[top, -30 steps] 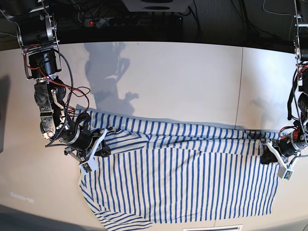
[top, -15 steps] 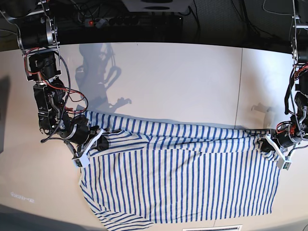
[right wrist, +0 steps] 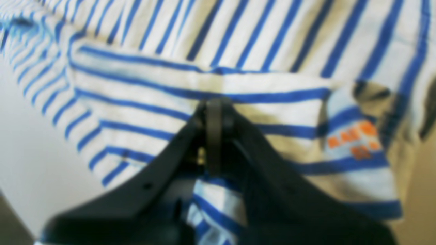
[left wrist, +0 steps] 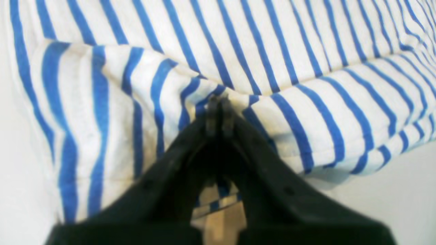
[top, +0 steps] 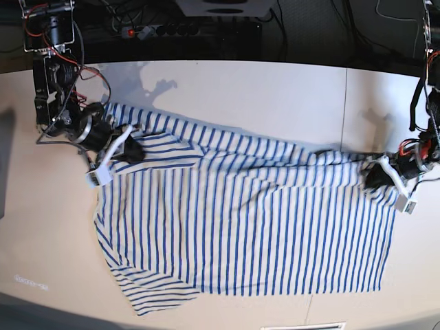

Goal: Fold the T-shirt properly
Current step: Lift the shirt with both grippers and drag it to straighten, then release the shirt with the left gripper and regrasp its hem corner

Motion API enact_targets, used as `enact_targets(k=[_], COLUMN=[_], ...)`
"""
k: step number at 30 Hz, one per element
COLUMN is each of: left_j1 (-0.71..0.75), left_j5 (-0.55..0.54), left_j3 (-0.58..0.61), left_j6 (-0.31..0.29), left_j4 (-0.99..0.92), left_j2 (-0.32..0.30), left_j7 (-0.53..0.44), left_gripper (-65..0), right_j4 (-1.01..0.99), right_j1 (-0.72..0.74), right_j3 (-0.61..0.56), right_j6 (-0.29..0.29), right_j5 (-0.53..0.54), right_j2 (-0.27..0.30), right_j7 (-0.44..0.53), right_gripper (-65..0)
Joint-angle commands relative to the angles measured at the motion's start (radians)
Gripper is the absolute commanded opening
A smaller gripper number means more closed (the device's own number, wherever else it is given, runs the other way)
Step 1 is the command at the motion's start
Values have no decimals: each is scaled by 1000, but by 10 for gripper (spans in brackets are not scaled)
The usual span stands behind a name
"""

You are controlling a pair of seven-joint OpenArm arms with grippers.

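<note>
2 grippers pinch the T-shirt (top: 247,227), spread on the white table (top: 261,103).
Right gripper (right wrist: 214,109) clamps fabric beside a blurred orange mark (right wrist: 354,139), seemingly lettering; left gripper (left wrist: 218,102) is clenched on a fold.

The striped T-shirt (top: 247,220) lies spread across the white desk (top: 240,96), its far edge pinched by both grippers.

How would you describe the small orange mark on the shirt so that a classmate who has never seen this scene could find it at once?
Start from the white table, where the striped T-shirt lies spread between two arms. Go to the corner pinched by the right gripper; just beside its closed jaws is the orange mark. It is the only orange lettering among blue and white stripes.
</note>
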Motion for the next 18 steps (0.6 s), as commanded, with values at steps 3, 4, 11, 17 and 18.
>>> enact_targets(k=[3, 4, 11, 17, 18], left_j1=[109, 146, 396, 502, 513], left_j5=[34, 34, 29, 16, 12], left_j3=[-60, -88, -258, -360, -367], left_j6=[-17, -17, -17, -18, -18], left_j4=[89, 119, 339, 439, 447], left_j2=[-15, -14, -11, 22, 22], left_j7=[64, 65, 64, 64, 64], left_gripper=[-650, -650, -650, -650, -650], right_j4=[73, 90, 178, 225, 229], right_j1=[-84, -108, -244, -321, -332], right_j3=[50, 61, 122, 198, 208], right_j6=[56, 56, 56, 58, 60], right_j5=[-2, -2, 24, 61, 64], right_j2=[32, 39, 86, 89, 89], right_j7=[-45, -45, -46, -53, -53], right_gripper=[-650, -650, -650, -650, -650])
